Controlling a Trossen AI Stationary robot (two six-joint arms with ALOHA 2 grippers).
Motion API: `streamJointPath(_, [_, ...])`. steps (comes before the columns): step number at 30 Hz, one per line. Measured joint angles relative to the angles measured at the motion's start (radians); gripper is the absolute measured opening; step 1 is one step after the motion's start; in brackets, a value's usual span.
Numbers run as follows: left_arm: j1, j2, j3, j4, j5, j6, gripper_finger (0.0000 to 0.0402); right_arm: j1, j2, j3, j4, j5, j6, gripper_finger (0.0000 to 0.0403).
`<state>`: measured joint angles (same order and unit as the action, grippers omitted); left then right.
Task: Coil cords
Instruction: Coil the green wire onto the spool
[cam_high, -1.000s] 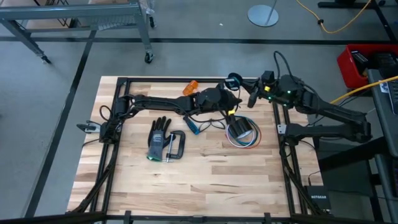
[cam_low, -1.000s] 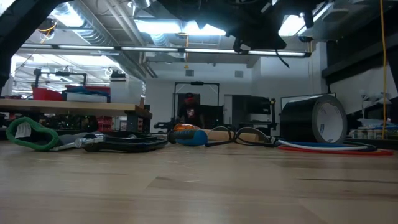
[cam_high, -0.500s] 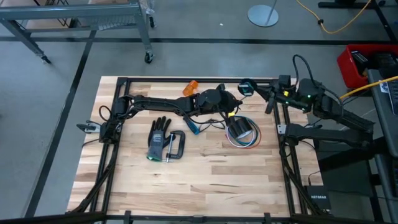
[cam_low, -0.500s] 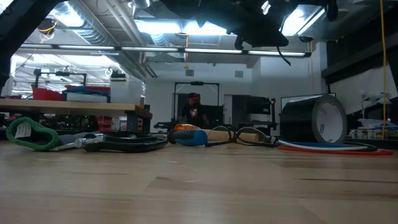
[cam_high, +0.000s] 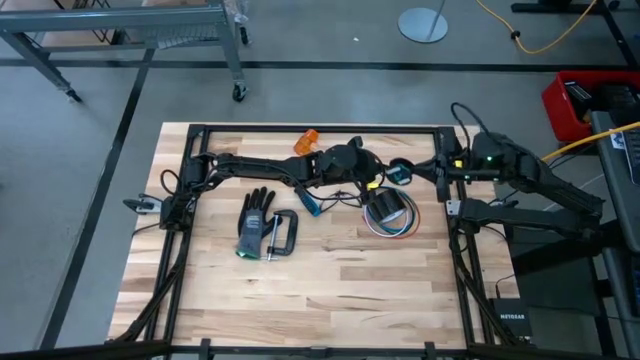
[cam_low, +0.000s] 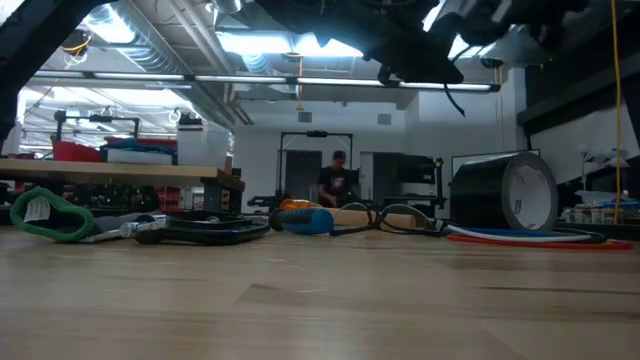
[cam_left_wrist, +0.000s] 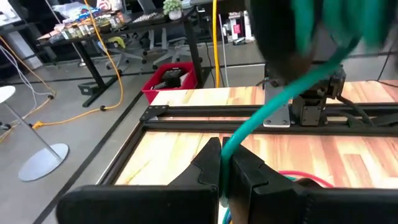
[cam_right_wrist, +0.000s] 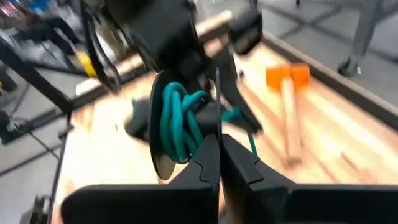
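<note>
The teal-green cord is held up in the air between my two grippers, right of the table's middle. My left gripper reaches in from the left and is shut on one strand. My right gripper faces it from the right, shut, with several teal loops bunched at its tips. A pair of black-framed glasses lies on the wood below the left arm. The red, white and blue wires lie coiled flat under a black tape roll. My left gripper pinches one strand of the teal cord between its two fingers, coming nearly level from the table's left. The strand leaves the fingers in a slack curve toward the right gripper, clear of the table. My right gripper is shut at the bunch of teal loops, coming from the table's right and slanting down. The loops hang beside and around its fingertips, clear of the table. Its own fingers hide which strand lies between them.
An orange-headed hammer lies by the far edge, and a blue-handled screwdriver beside the black-framed glasses. A black glove and a C-clamp lie left of centre. The near half of the table is bare wood.
My right gripper has swung with the teal loops from near the far edge toward the right and then toward the near edge, tipping downward, and now stands just right of the left gripper. The left gripper has stayed in place, still shut on the cord.
</note>
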<state>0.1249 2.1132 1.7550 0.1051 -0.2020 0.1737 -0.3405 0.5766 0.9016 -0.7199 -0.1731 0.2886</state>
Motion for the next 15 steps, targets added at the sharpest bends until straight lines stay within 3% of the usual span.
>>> streamJointPath(15, [-0.009,0.000,0.000,0.004,-0.004,0.025,0.0000,0.000,0.017,0.000,-0.181,0.032,0.049,0.0001])
